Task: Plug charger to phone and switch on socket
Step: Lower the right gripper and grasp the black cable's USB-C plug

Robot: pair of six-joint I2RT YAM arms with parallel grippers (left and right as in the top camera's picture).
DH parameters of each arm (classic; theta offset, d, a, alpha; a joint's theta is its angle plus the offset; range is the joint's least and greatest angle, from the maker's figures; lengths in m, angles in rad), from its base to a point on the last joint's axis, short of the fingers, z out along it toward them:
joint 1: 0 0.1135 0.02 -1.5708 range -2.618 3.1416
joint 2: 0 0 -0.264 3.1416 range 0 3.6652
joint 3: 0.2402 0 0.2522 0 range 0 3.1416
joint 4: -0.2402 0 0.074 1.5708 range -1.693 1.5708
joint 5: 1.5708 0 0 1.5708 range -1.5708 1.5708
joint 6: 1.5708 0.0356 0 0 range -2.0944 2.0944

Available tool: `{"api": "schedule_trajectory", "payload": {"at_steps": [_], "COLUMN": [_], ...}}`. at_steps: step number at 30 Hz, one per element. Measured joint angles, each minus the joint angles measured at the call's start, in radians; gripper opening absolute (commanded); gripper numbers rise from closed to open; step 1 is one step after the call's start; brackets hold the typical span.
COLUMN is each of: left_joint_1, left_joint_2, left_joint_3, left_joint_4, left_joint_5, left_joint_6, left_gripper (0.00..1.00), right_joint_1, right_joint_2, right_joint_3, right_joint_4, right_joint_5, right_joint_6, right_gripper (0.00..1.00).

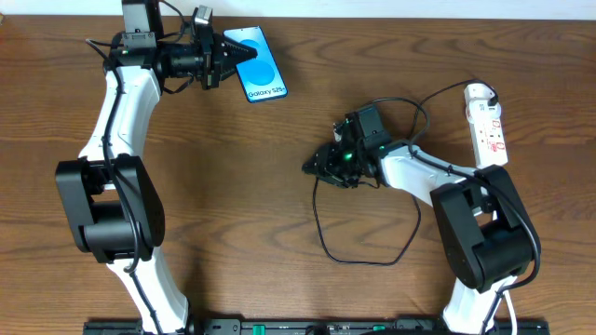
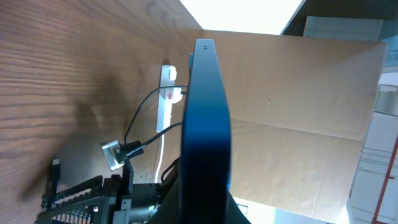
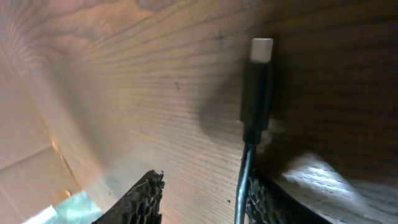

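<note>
Black charger (image 3: 256,93) tip is lying on the bench (image 3: 124,74), right claw (image 3: 202,186) straddling it, unclenched; left claw (image 1: 237,53) is pinching the phone (image 1: 265,74); plugging and socket (image 1: 489,121) switching are remaining

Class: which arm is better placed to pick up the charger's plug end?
Right. The right gripper sits over the charger plug, which lies between its open jaws. The left gripper is shut on the phone, across the table.

Table (image 1: 279,186): brown wood, grain running left-right. Far edge: upright cardboard panel (image 2: 298,112) w/ crease lines. Above panel: bright white light (image 2: 249,15). Far right: pale panelled unit (image 2: 380,124), type unclear.
</note>
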Motion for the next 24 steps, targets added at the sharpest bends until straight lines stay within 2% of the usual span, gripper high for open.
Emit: {"api": "schedule_trajectory", "payload": {"at_steps": [10, 13, 18, 20, 21, 24], "left_joint_1": [0.0, 0.0, 0.0, 0.0, 0.0, 0.0], "left_joint_2": [0.0, 0.0, 0.0, 0.0, 0.0, 0.0], "left_joint_3": [0.0, 0.0, 0.0, 0.0, 0.0, 0.0], "left_joint_4": [0.0, 0.0, 0.0, 0.0, 0.0, 0.0], "left_joint_5": [0.0, 0.0, 0.0, 0.0, 0.0, 0.0], "left_joint_6": [0.0, 0.0, 0.0, 0.0, 0.0, 0.0], "left_gripper": [0.07, 0.07, 0.07, 0.07, 0.07, 0.07], "right_joint_1": [0.005, 0.008, 0.015, 0.018, 0.018, 0.018], "right_joint_2": [-0.009, -0.011, -0.011, -0.011, -0.011, -0.01], "right_joint_3": [0.008, 0.008, 0.009, 0.009, 0.008, 0.006], "right_joint_4": [0.008, 0.015, 0.014, 0.01, 0.01, 0.012], "right_joint_5": [0.11, 0.143, 0.191, 0.209, 0.219, 0.227], "right_joint_6": [0.082, 0.097, 0.108, 0.11, 0.11, 0.113], "right_gripper": [0.39, 0.35, 0.15, 0.04, 0.01, 0.01]}}
